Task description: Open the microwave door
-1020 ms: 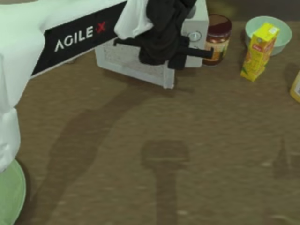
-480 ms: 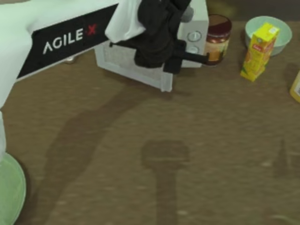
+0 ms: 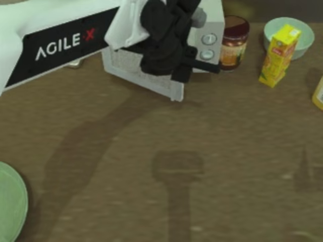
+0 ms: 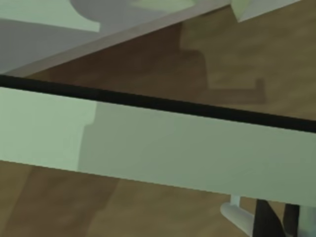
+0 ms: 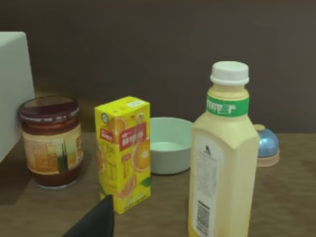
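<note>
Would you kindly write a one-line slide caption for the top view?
Left gripper at the microwave door, swung partly open from the microwave; jar, bowl and juice carton alongside.

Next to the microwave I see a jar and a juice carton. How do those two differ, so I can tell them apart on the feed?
The jar is round, with a dark red lid and a pale label; the juice carton is a yellow box printed with orange slices. The jar is squat and the carton taller. In the top view, the jar stands beside the microwave, the carton farther right. Both stand upright.
</note>
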